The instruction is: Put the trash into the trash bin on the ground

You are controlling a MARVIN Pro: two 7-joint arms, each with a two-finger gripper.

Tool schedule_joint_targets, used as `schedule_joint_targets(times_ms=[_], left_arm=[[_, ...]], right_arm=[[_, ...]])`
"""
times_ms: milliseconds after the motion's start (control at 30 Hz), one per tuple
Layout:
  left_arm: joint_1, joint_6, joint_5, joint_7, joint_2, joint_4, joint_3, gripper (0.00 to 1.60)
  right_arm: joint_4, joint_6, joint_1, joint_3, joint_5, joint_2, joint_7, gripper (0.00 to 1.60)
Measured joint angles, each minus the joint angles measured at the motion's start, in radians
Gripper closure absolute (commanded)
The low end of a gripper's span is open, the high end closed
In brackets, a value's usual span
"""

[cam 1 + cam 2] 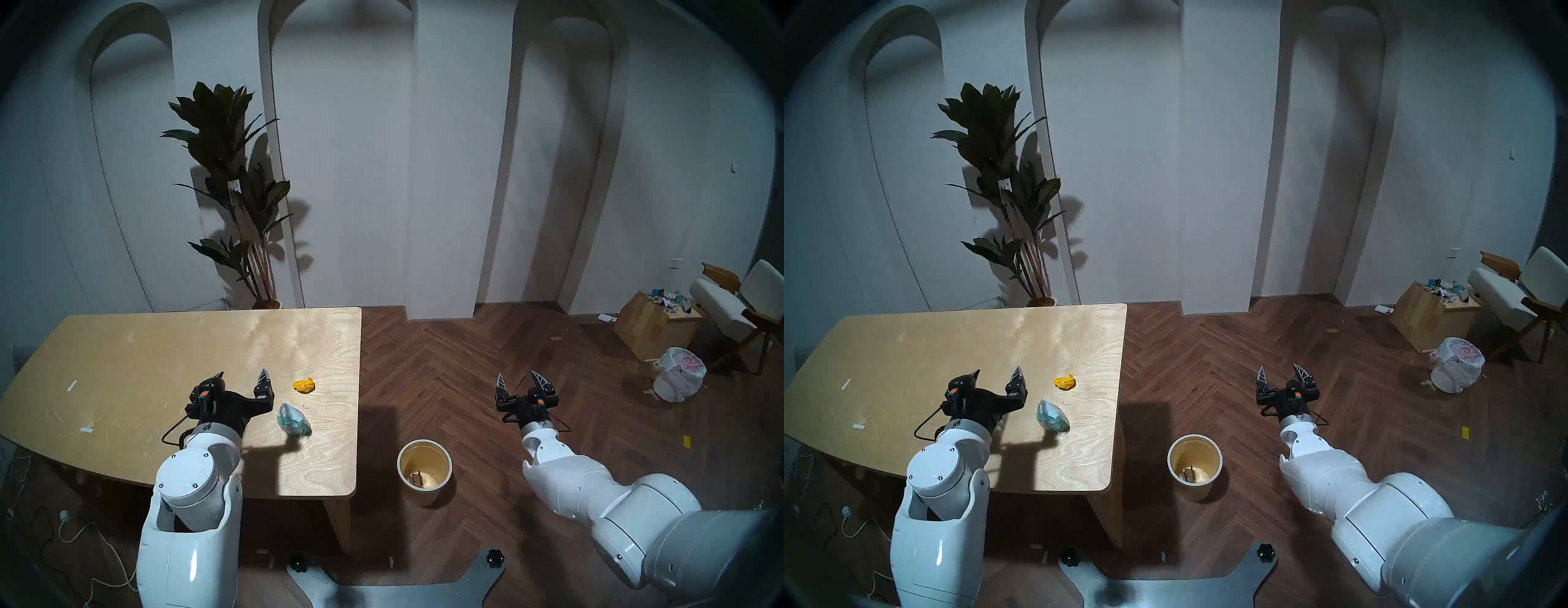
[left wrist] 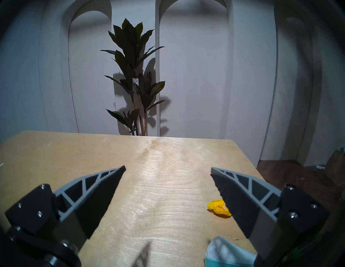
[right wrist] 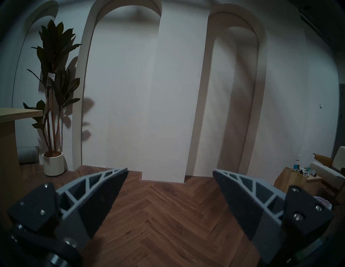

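I am holding my left hand (image 1: pixel 241 375) open and empty over the surface (image 1: pixel 127 348), with the teal-and-white wrapper (image 1: pixel 292 419) just to its right and the yellow paper lump (image 1: pixel 304 385) beyond. The slick wrapper is resting well inside the edge. The trash bin (image 1: pixel 424 472) is showing its contents; my right hand (image 1: pixel 519 379) is idling open over the floor
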Motion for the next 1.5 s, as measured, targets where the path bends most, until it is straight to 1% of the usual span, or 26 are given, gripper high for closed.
schedule_joint_targets(times_ms=[567,767,933,1100,1500], left_arm=[[-0.026,0.129,-0.060,-0.043,0.013,-0.019,0.023,0.00],[-0.025,0.184,-0.083,-0.047,0.003,-0.026,0.037,0.00],[-0.023,0.214,-0.094,-0.047,-0.007,-0.027,0.046,0.00],[-0.020,0.247,-0.103,-0.041,-0.019,-0.034,0.057,0.00],[-0.008,0.316,-0.104,0.012,-0.040,-0.063,0.077,0.00]], right_arm=[[-0.077,-0.066,-0.056,0.015,-0.009,0.052,0.058,0.00],[-0.121,-0.093,-0.083,0.022,-0.005,0.073,0.083,0.00],[-0.150,-0.106,-0.099,0.025,0.000,0.085,0.098,0.00],[-0.191,-0.114,-0.121,0.030,0.009,0.101,0.116,0.00],[-0.306,-0.119,-0.181,0.042,0.033,0.143,0.157,0.00]])
